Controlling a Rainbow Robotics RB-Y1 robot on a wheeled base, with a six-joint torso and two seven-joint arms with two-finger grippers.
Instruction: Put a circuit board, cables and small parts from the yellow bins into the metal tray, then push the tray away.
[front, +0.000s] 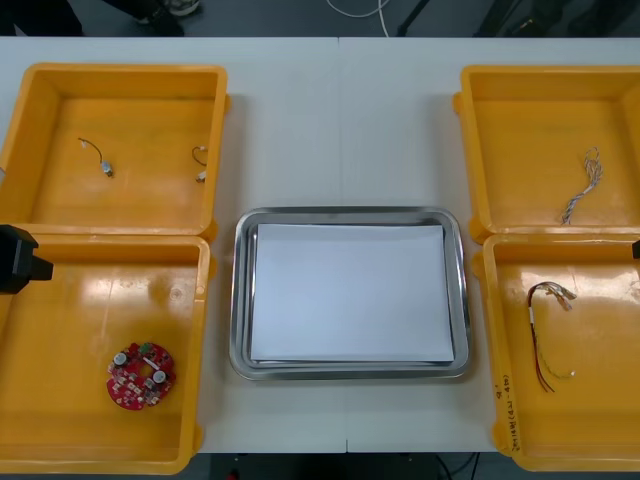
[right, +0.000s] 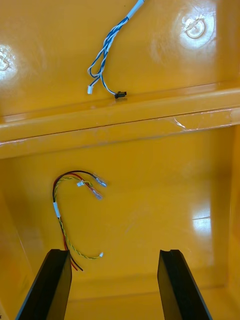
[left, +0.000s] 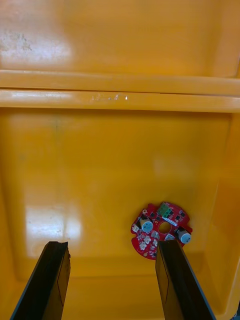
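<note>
circuit board (front: 141, 376) in near left bin (front: 60, 430); tray (front: 241, 300) white inside

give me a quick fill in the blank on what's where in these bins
The circuit board lies in a bin on the robot's ___ side.
The tray is lined in the colour ___.
The left end effector and right end effector are both ___.
Missing: left; white; open.

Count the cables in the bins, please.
2. A blue and white cable lies in the far right bin. A red and yellow cable lies in the near right bin. That bin's outer edge is cut off, so another could be hidden there.
</note>
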